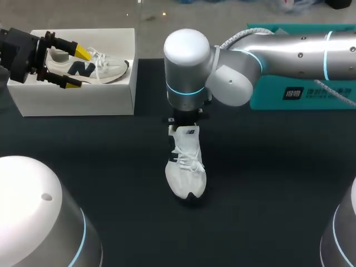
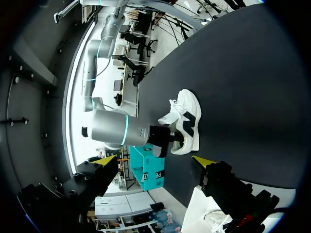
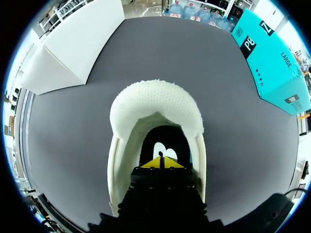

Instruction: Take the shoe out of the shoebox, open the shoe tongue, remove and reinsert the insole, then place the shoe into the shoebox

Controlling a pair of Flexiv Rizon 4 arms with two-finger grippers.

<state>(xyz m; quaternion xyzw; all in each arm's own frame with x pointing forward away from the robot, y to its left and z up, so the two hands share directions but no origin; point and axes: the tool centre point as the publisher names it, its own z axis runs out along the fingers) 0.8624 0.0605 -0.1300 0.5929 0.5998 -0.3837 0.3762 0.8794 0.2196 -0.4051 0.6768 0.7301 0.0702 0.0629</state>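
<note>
A white shoe (image 1: 186, 167) lies on the black table, toe toward the front edge. My right gripper (image 3: 160, 162) is shut, its yellow tips pressed together inside the shoe's opening (image 3: 155, 104) against the dark insole with a white logo. I cannot tell whether the insole is pinched. In the head view the right wrist hangs over the heel. A second shoe (image 1: 94, 69) lies in the white shoebox (image 1: 78, 100) at the back left. My left gripper (image 1: 78, 68) hovers open over that box, nothing between its fingers. In the left wrist view the left gripper (image 2: 154, 160) faces the table shoe (image 2: 187, 121).
A teal box (image 1: 300, 94) stands at the back right behind my right arm, also visible as the teal box (image 3: 272, 58) in the right wrist view. The white shoebox (image 3: 73, 43) stands beyond the shoe's heel side there. Black tabletop surrounds the shoe.
</note>
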